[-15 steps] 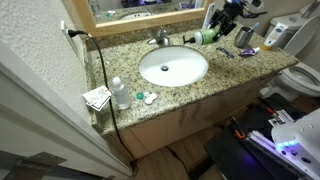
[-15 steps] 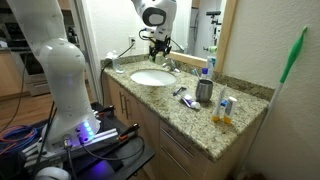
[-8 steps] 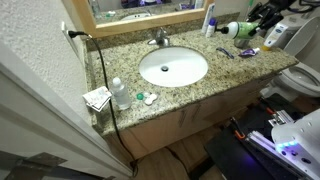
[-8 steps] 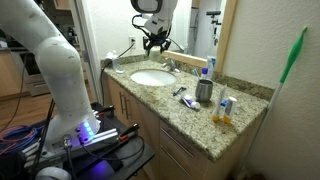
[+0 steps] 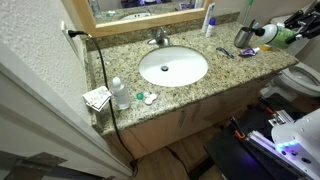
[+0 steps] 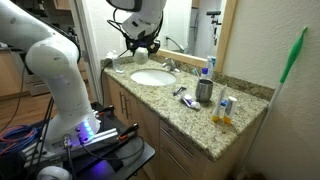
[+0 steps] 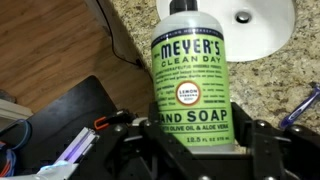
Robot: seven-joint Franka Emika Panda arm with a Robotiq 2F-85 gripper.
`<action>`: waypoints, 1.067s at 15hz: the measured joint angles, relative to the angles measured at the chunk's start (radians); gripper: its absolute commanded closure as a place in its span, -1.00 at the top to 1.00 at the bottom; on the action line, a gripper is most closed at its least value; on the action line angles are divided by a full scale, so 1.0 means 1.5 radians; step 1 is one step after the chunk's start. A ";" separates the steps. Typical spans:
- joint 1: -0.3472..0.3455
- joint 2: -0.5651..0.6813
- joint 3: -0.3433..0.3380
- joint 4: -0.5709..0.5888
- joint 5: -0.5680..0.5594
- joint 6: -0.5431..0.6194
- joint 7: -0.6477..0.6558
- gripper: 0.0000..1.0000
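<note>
green meyer's soap bottle, gripped between fingers, held sideways aloft.

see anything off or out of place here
The green soap bottle is off the counter, clamped in the gripper and held sideways in the air by the counter's end. Nothing looks spilled or broken.

Bathroom: granite vanity, sink, mirror

Granite counter bears a metal cup and small bottle.
</note>
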 measured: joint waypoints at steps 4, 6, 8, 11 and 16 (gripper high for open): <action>0.032 0.036 0.022 0.012 0.016 0.051 0.022 -0.14; 0.080 0.112 0.035 0.039 0.030 0.123 0.047 -0.14; 0.119 0.194 0.043 0.076 0.035 0.176 0.073 -0.14; 0.163 0.321 0.044 0.148 0.035 0.219 0.104 -0.14; 0.182 0.492 0.063 0.262 0.073 0.219 0.105 0.36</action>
